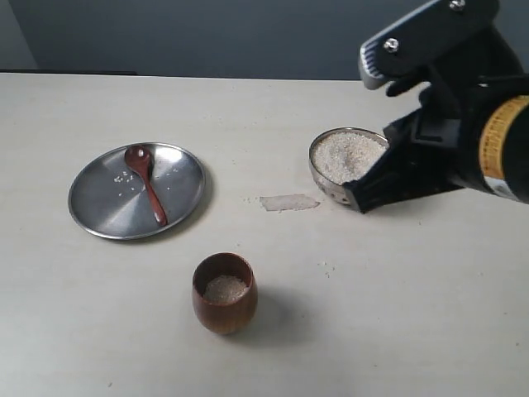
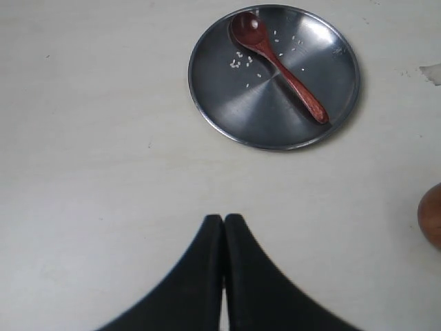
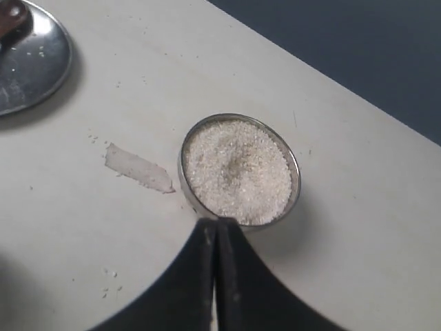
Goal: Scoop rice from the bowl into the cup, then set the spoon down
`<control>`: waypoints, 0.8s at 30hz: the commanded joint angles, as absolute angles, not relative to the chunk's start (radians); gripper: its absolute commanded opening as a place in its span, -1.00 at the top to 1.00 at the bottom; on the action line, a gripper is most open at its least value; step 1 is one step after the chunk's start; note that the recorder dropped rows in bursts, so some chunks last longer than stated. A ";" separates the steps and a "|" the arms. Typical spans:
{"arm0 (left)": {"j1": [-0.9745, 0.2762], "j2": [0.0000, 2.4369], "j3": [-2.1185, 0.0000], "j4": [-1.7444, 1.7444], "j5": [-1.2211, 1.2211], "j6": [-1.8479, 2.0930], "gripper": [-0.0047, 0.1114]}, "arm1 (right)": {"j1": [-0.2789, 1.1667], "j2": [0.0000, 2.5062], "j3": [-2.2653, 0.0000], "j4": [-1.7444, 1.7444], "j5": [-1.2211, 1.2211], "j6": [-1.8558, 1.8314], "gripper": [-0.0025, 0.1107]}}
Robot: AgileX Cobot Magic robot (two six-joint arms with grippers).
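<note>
The pale table (image 1: 397, 331) filled the exterior view. The dark right arm entered from the upper right, and the right gripper (image 1: 357, 198) had its jaws pressed together on nothing, its tips overlapping the bowl's lower right rim in that view; whether they touched it could not be told. In its own wrist view, the left gripper (image 2: 224, 219) was likewise closed and empty, hanging over bare table well apart from the plate. The flat steel plate (image 1: 99, 215) lay at centre left. The bowl (image 1: 325, 188) sat at upper right of centre, filled with a heap of rice (image 1: 347, 155). The cup (image 1: 225, 314) stood upright at lower centre, with some rice inside it. The spoon (image 1: 149, 186) lay flat on the plate, its long axis a steep diagonal: the oval end pointed to the upper left, the handle ran down to the lower right. A pale patch (image 1: 289, 203) marked the table just left of the bowl. A few loose grains (image 1: 124, 178) lay scattered on the plate, left of the spoon.
</note>
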State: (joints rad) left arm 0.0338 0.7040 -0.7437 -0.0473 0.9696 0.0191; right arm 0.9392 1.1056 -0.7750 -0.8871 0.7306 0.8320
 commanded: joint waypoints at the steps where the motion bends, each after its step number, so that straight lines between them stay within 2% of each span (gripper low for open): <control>1: 0.038 0.704 -0.749 -0.047 0.964 0.021 0.91 | 0.938 0.985 -0.694 -0.841 0.737 0.844 0.95; 10: 0.038 0.704 -0.749 -0.047 0.964 0.021 0.91 | 0.938 0.901 -0.669 -0.651 0.982 0.844 0.95; 19: 0.038 0.704 -0.749 -0.047 0.964 0.021 0.91 | 0.938 0.901 -0.669 -0.648 0.876 0.844 0.95; 24: 0.038 0.704 -0.749 -0.042 0.964 0.022 0.91 | 0.834 0.842 -0.669 -0.622 0.751 0.844 0.95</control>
State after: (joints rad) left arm 0.0338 0.7040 -0.7437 -0.0473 0.9696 0.0191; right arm 0.8873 0.8742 -0.6706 -0.6320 0.8034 0.8443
